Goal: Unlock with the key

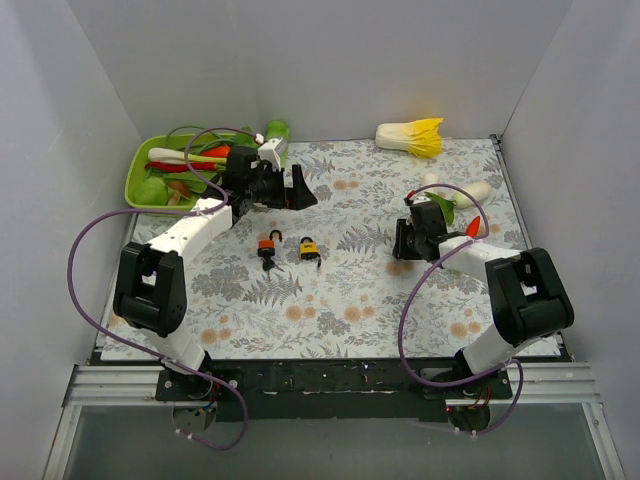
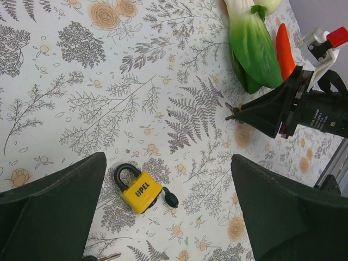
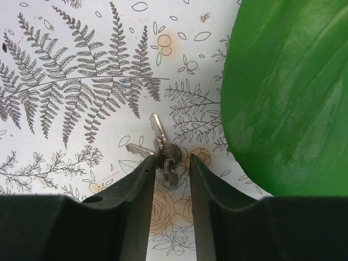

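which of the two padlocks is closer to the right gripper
The yellow padlock, on the right of the pair. The orange padlock lies on its far side, farther from the right gripper.

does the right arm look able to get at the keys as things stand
Probably yes: the right gripper straddles the key bunch, a finger on either side and nothing between; the bok choy leaf lies to one side, not over the keys.
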`<state>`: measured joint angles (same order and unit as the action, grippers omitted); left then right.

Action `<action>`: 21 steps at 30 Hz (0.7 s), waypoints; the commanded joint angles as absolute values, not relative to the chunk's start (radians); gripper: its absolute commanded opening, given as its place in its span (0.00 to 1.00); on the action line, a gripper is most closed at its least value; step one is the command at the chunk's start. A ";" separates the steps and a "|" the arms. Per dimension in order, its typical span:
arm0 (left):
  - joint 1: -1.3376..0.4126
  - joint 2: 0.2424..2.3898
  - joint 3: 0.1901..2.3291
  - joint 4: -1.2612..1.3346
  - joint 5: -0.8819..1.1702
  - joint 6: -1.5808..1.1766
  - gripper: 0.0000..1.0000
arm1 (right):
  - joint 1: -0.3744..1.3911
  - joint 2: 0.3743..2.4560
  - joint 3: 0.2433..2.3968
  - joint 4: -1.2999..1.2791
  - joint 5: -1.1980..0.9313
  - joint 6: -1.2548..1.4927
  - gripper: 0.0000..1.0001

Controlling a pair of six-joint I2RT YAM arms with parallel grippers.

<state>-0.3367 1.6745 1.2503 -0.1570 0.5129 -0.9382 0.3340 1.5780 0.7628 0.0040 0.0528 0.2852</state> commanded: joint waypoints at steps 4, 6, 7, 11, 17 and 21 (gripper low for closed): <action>-0.341 1.606 1.239 -0.143 0.503 -0.922 0.98 | 0.330 1.598 0.749 0.054 0.041 0.287 0.31; -0.339 1.603 1.239 -0.143 0.503 -0.922 0.98 | 0.330 1.598 0.749 0.054 0.032 0.288 0.29; -0.342 1.600 1.238 -0.141 0.505 -0.923 0.98 | 0.330 1.598 0.749 0.055 0.023 0.288 0.22; -0.342 1.595 1.235 -0.140 0.503 -0.922 0.98 | 0.330 1.585 0.735 0.067 0.006 0.291 0.06; -0.348 1.594 1.232 -0.127 0.522 -0.948 0.98 | 0.331 1.510 0.716 0.116 -0.133 0.255 0.01; -0.348 1.569 1.207 -0.077 0.571 -0.994 0.98 | 0.356 1.436 0.716 0.176 -0.248 0.235 0.01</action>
<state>-0.3428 1.6554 1.2327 -0.1390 0.5217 -0.9585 0.3359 1.5261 0.7105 0.0803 -0.1101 0.2684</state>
